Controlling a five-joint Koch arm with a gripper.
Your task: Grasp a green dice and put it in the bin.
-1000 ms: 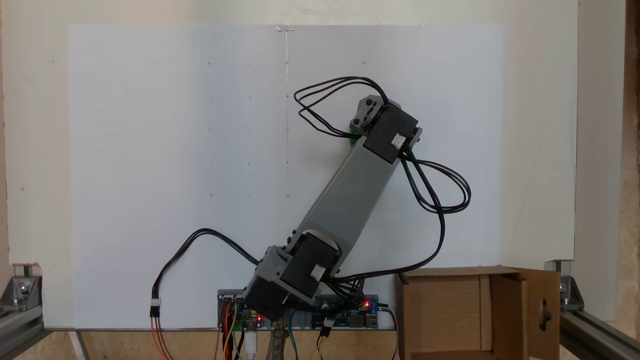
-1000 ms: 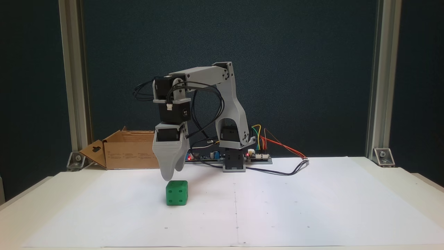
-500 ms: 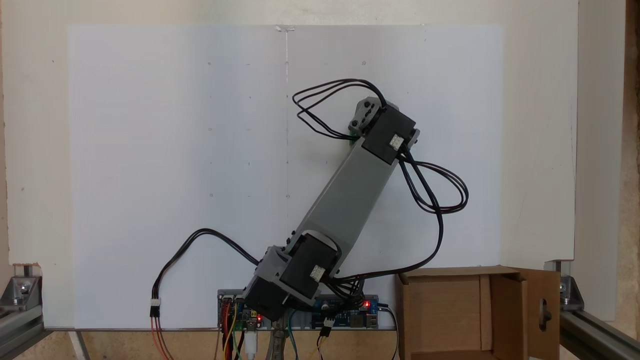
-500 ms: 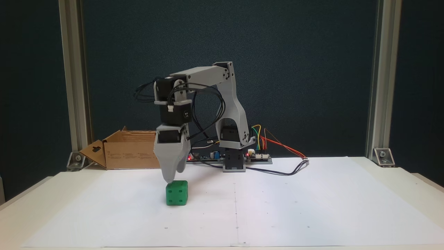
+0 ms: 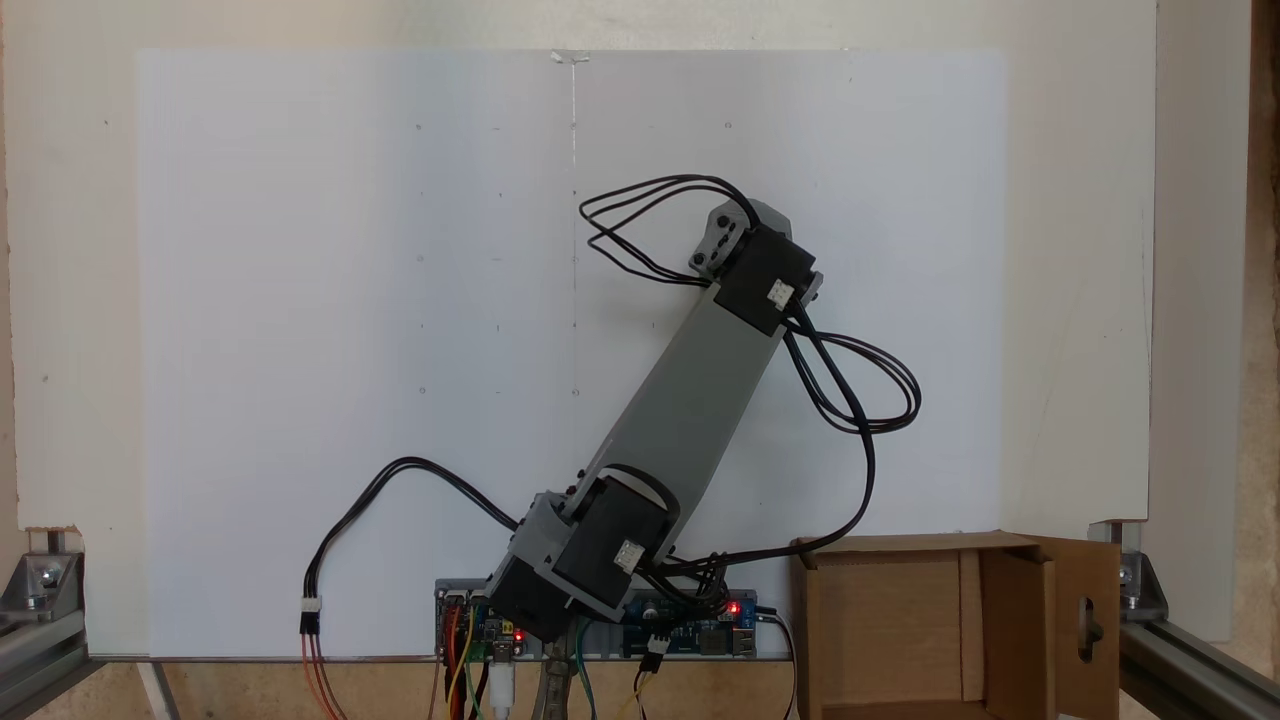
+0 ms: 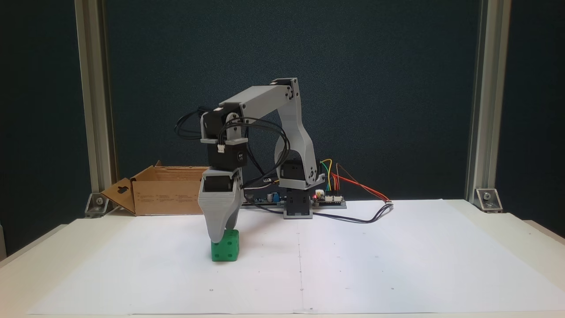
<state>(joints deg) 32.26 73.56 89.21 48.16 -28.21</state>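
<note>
The green dice (image 6: pixel 228 251) rests on the white paper, left of the arm's base in a fixed view. My gripper (image 6: pixel 220 237) hangs straight down over it. The near grey finger (image 6: pixel 215 229) covers the dice's upper left front, and the other finger goes down behind the dice, so its tip is hidden. Whether the jaws press the dice cannot be made out. From above, the arm's wrist block (image 5: pixel 760 275) covers both gripper and dice. The bin (image 6: pixel 167 192) is a brown cardboard box standing behind and left of the dice; from above the bin (image 5: pixel 1015 620) sits at the lower right.
Circuit boards with coloured wires (image 6: pixel 329 199) lie beside the arm's base (image 6: pixel 296 207). Black cables loop off the wrist (image 5: pixel 860 380). Aluminium posts (image 6: pixel 95 110) (image 6: pixel 481 110) stand at the table's back corners. White paper (image 6: pixel 375 256) stretches to the right of the dice.
The gripper has come down from just above the dice until its fingers sit around the dice's top half. The forearm tilted downward. The dice has stayed in place.
</note>
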